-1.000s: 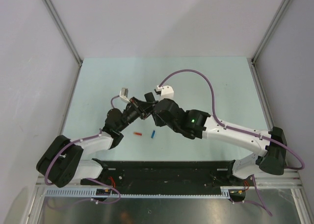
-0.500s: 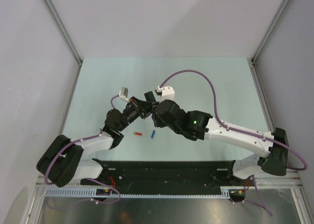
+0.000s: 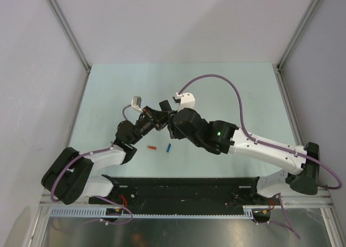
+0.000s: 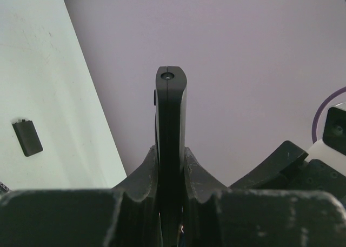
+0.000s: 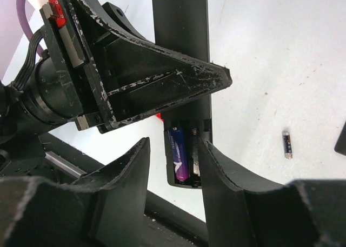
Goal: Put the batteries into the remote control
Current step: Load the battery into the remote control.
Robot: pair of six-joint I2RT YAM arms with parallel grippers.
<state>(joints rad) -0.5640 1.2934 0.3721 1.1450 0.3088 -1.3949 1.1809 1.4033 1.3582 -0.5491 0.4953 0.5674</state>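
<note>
My left gripper is shut on the remote control and holds it off the table; it grips the thin black edge in the left wrist view. In the right wrist view the remote shows its back, with the open battery recess at its near end. One blue-purple battery lies in the left slot; the right slot shows only a spring. My right gripper is open, its jaws either side of the recess end, holding nothing. A second battery lies on the table, blue in the top view.
A small black battery cover lies flat on the table. A small red piece lies left of the loose battery. The black rail runs along the near table edge, and grey walls close in the sides and back.
The right arm's elbow and base link have swung slightly right, and its wrist sits a little farther from the remote. The left arm and the loose battery have not moved.
</note>
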